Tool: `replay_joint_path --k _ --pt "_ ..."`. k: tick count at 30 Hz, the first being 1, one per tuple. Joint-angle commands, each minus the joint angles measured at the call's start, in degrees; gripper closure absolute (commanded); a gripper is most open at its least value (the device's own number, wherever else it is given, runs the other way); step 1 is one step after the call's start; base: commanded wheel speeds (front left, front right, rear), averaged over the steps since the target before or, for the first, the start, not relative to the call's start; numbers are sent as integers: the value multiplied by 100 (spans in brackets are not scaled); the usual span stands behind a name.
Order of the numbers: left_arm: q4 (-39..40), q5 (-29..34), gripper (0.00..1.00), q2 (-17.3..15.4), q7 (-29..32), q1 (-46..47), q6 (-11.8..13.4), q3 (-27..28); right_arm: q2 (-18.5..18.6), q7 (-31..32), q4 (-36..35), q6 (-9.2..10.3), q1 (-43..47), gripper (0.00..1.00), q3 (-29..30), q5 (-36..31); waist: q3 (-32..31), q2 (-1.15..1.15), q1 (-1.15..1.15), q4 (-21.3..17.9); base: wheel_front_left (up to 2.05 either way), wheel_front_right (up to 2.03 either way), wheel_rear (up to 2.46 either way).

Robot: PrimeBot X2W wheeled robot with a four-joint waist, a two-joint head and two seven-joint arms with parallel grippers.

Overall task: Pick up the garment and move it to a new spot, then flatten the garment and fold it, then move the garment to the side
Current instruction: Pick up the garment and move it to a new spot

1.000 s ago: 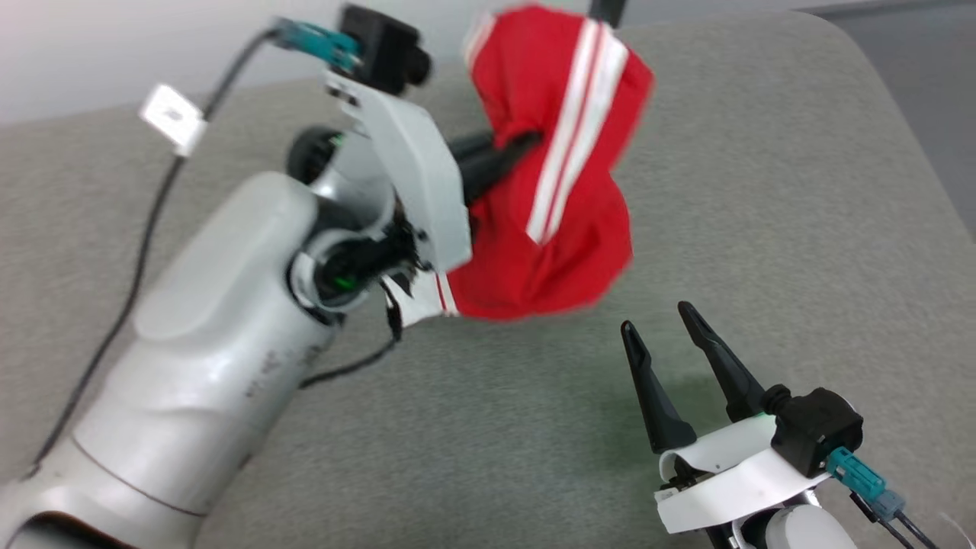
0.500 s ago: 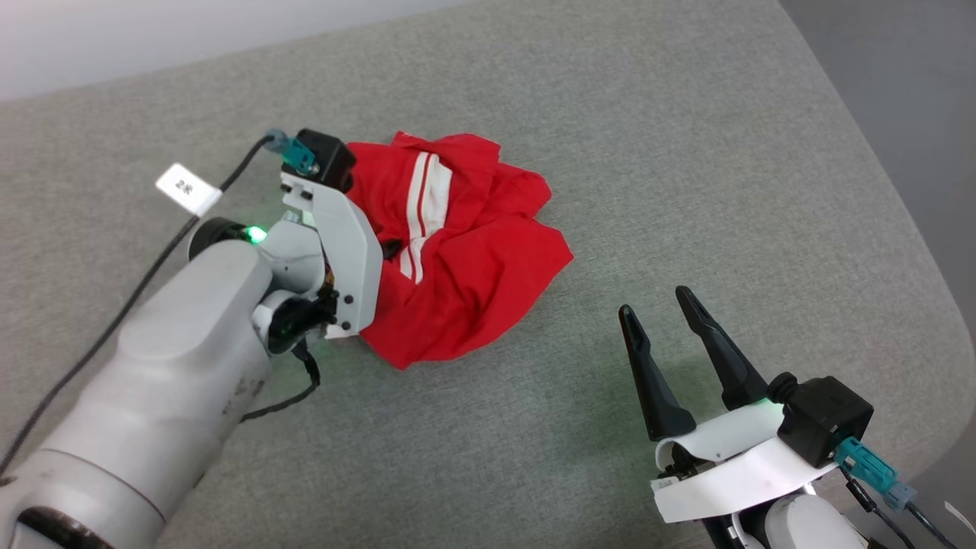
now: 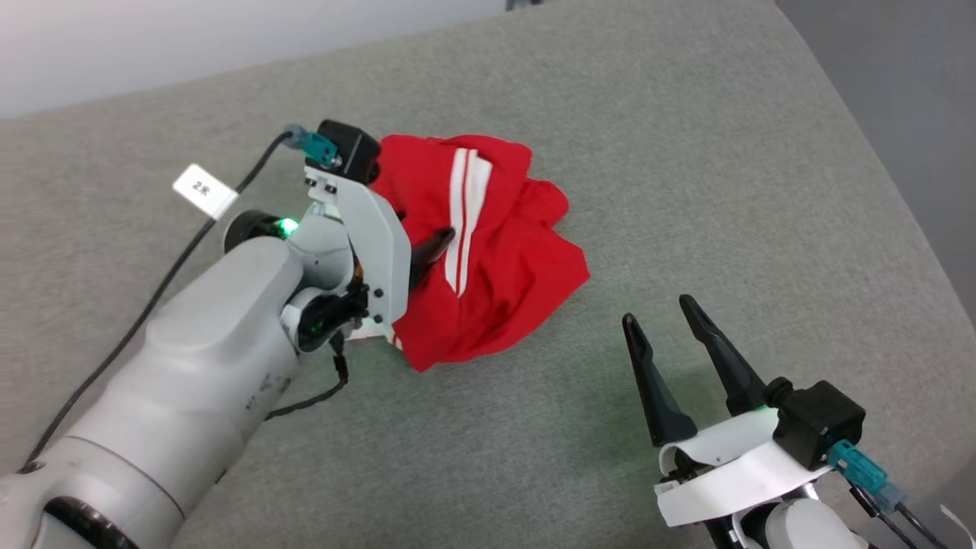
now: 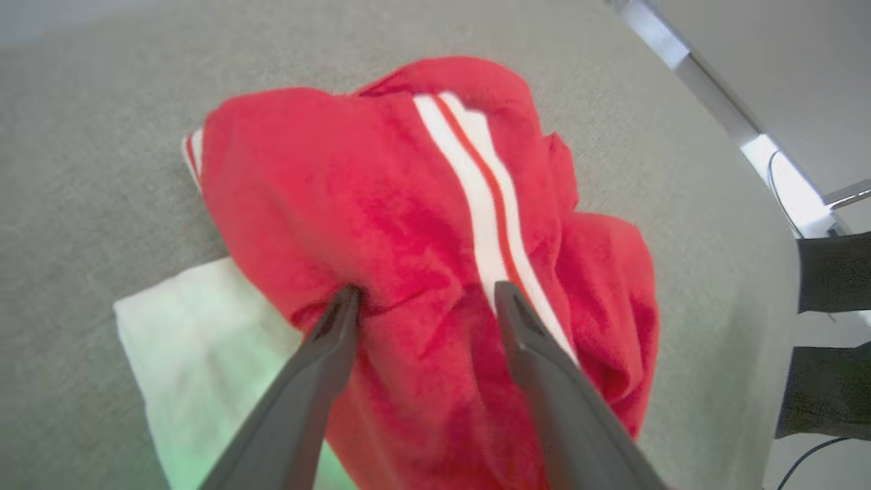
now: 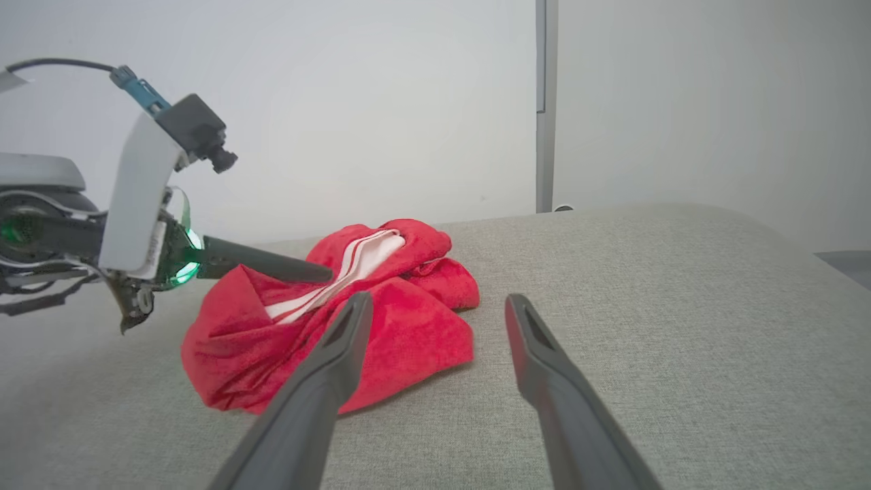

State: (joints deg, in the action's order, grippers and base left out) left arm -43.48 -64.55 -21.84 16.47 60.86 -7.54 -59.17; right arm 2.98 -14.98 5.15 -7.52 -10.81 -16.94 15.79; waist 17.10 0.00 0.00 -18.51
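Note:
The garment lies crumpled in a heap on the grey padded surface, red with a double white stripe on top. A white sleeve pokes out from under it in the left wrist view. My left gripper is open, its two fingertips spread wide and resting on the red fabric; in the head view it is mostly hidden behind its wrist plate. My right gripper stands open to the lower right, apart from the heap, with nothing between its fingers. No black-and-white print shows.
The grey padded surface curves off at a rounded right edge, with dark floor beyond. A cable with a white tag trails from the left wrist. A grey vertical post stands at the back wall.
A second ago the left gripper held the garment up in the air. It then came down onto the surface, and the gripper now stands open on the heap. The right gripper has stayed put.

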Motion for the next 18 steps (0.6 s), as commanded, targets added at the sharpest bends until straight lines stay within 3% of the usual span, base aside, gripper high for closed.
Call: replay_joint_path --k 1,9,18 --pt "42 -78 0 -19 -84 34 11 9 -10 -27 29 7 86 0 18 -56 -172 0 0 182 0 0 0" --pt "495 -474 0 -279 -1078 -538 11 66 -9 -27 307 7 281 0 130 -417 -621 0 0 739 0 0 0" --pt "883 -1207 0 -616 -2291 -2228 11 310 312 -13 525 7 638 0 545 -621 -1064 0 0 1362 0 0 0"
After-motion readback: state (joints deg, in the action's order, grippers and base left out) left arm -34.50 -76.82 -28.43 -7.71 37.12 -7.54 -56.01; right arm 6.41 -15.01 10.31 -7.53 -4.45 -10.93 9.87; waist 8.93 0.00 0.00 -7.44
